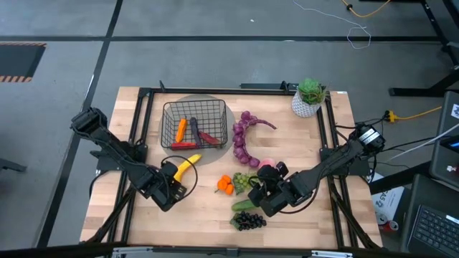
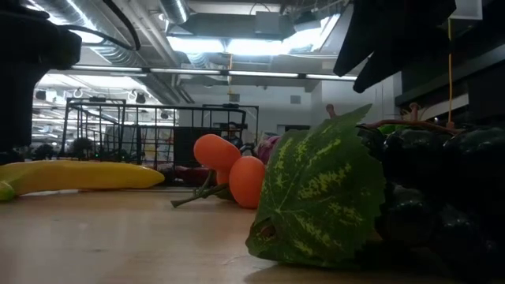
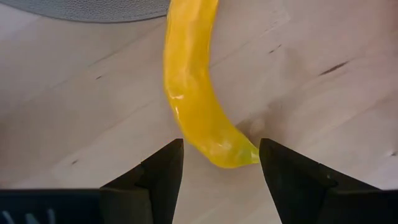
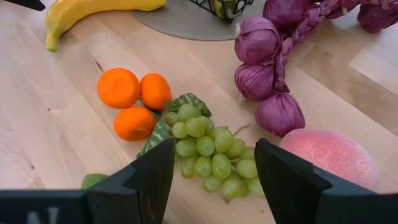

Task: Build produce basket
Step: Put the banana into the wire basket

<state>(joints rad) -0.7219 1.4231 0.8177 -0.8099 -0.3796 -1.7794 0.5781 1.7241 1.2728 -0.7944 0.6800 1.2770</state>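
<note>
Peach [image 4: 329,155] cut off; cucumber [image 4: 93,180] half-hidden

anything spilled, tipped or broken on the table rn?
Nothing stands out. The basket sits upright holding a few pieces; the banana, green grapes and string of bulbs lie loose on the table, intact, not yet loaded.

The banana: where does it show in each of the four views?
High view: banana at the left gripper, just outside the basket.
Low view: far left, lying flat.
Left wrist view: centre, tip between the open fingers.
Right wrist view: top left corner.
Shared landmark: the orange pieces.
</note>
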